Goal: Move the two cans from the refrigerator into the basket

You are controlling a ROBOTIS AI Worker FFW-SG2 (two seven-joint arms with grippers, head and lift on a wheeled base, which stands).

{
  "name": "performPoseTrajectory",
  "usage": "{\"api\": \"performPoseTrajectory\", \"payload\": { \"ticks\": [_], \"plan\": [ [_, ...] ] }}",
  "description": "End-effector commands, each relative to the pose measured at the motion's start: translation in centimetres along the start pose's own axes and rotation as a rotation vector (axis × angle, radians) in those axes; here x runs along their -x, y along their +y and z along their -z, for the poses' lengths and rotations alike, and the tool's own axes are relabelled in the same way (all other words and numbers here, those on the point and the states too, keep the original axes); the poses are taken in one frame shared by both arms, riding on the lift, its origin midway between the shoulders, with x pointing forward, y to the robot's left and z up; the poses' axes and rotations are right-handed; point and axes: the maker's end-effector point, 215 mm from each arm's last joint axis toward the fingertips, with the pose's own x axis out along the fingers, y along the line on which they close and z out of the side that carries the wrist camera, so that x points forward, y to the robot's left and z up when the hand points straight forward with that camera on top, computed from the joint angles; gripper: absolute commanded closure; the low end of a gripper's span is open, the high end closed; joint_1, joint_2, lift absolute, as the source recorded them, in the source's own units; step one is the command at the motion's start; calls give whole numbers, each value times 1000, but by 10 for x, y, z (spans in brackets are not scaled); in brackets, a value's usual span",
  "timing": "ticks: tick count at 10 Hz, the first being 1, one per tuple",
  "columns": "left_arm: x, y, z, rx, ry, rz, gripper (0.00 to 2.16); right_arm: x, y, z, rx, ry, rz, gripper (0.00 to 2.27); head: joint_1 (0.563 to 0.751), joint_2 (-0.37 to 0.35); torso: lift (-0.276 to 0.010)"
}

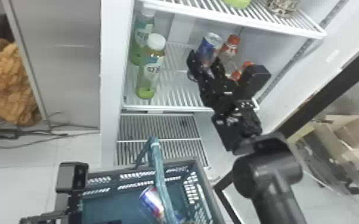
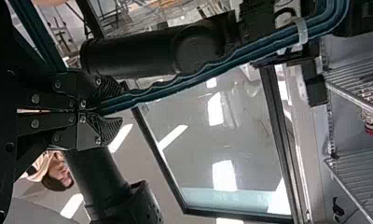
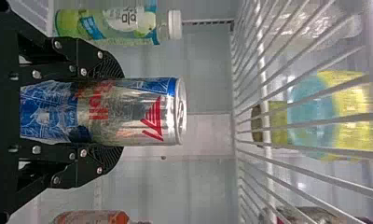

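My right gripper (image 1: 205,62) is inside the refrigerator (image 1: 110,74), above its middle shelf, shut on a blue and silver can (image 1: 210,44). In the right wrist view the can (image 3: 128,112) lies between both fingers of the right gripper (image 3: 113,112), its top end sticking out past them. Another can (image 1: 152,202) rests tilted in the dark basket (image 1: 199,163), partly behind the blue-green handle (image 1: 161,181). At the basket's left side stands my left gripper (image 1: 71,178); in the left wrist view, the left gripper (image 2: 111,108) is shut on the handle (image 2: 198,74).
Green-labelled bottles (image 1: 150,71) stand at the shelf's left; red-capped bottles (image 1: 230,49) are close behind and right of the right gripper. An upper wire shelf (image 1: 247,22) hangs above the can. The basket sits below, before the refrigerator's opening.
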Motion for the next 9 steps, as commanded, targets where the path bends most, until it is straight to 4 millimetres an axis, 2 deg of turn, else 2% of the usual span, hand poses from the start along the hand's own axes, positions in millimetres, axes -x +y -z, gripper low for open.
{"api": "performPoseTrajectory", "payload": {
  "ticks": [1,4,7,9],
  "plan": [
    [0,0,0,0,0,-1,1162,21,-1,-4,-13,8,7,753,695,-350,-276],
    [1,0,0,-1,-1,-2,1162,62,2,-7,-36,38,9,753,695,-350,-276],
    [1,0,0,-1,-3,0,1162,88,18,-12,-67,65,-23,753,695,-350,-276],
    [2,-1,-2,-2,-8,2,1162,115,27,-17,-87,87,-35,753,695,-350,-276]
  ]
}}
